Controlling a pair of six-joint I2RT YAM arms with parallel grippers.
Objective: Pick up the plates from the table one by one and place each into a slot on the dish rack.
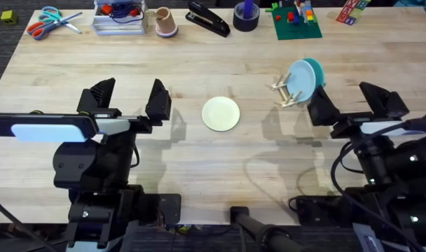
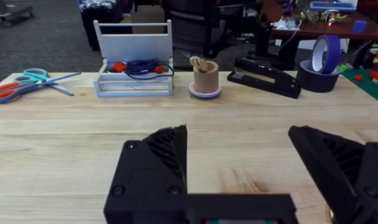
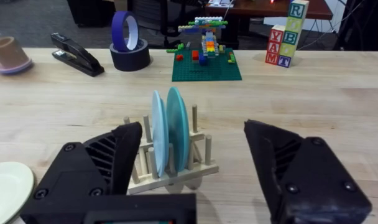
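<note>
A pale cream-yellow plate [image 1: 221,113] lies flat on the table [image 1: 199,63] near the middle; its rim shows in the right wrist view [image 3: 7,184]. Two teal-blue plates [image 1: 303,78] stand upright in the small wooden dish rack [image 1: 287,94], seen edge-on in the right wrist view [image 3: 170,139]. My left gripper [image 1: 129,99] hovers open to the left of the cream plate, holding nothing. My right gripper [image 1: 349,103] is open just right of the rack, also holding nothing.
Along the far edge sit scissors [image 1: 48,21], a white caddy [image 1: 119,17], a small tan cup [image 1: 165,22], a black stapler [image 1: 207,18], tape rolls [image 1: 246,15], a green brick baseplate [image 1: 296,21] and letter blocks [image 1: 352,10].
</note>
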